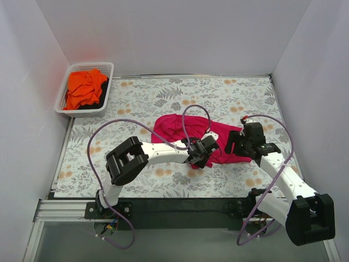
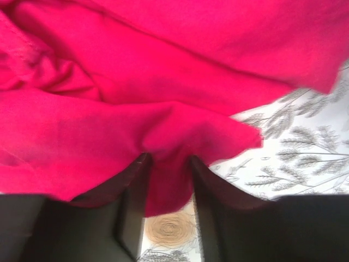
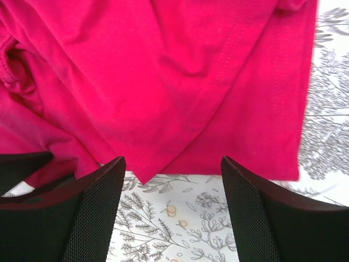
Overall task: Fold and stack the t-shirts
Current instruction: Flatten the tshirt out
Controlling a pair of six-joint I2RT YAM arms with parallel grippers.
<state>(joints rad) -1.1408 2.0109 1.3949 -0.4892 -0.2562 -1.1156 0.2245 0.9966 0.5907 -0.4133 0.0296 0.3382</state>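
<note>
Shirt, magenta-pink (image 1: pixel 180 128): lies crumpled on the floral table cover (image 1: pixel 163 98), near the middle of the table, between the two grippers and touching only the left one.
Left gripper (image 1: pixel 203 153): sits at the near edge of the pink shirt, reaching in from the left.
Left fingers (image 2: pixel 136 202): drawn close together with only a narrow gap. In the left wrist view a fold of the pink shirt (image 2: pixel 163 82) hangs down into that gap and is not yet pinched at the tips. The rest of the cloth is heaped above and over the fingertips. Bare table cover shows below the fold and to the right.
Right gripper (image 1: pixel 235 144): low over the right-hand end of the pink shirt.
Right fingers (image 3: pixel 92 213): spread wide apart and holding nothing. In the right wrist view the stitched hem of the shirt (image 3: pixel 163 82) runs across just beyond the tips. One pointed corner of the hem dips into the space between them, nearer the left finger. Table cover fills the rest of the gap.
Shirt, orange (image 1: pixel 84 90): bunched inside the white basket (image 1: pixel 82 113) at the far left corner of the table, well apart from both arms.
</note>
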